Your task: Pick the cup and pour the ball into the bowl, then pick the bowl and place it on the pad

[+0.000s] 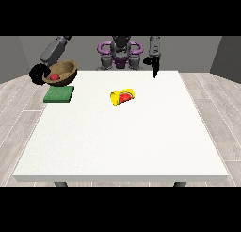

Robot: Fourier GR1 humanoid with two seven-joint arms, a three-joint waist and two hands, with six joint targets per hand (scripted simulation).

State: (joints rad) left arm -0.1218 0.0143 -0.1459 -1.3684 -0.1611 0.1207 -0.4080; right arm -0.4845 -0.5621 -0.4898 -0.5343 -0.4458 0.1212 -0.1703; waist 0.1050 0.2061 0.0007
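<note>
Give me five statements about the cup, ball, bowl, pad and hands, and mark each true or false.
1. The cup lies on its side on the table. True.
2. The ball is in the cup. False: it sits in the bowl.
3. The bowl is tilted and held up by the robot hand at the view's left. True.
4. The bowl rests flat on the pad. False: it is above the pad's far edge, not yet set down.
5. The robot hand at the view's right holds the cup. False: it hangs apart from it, holding nothing.
</note>
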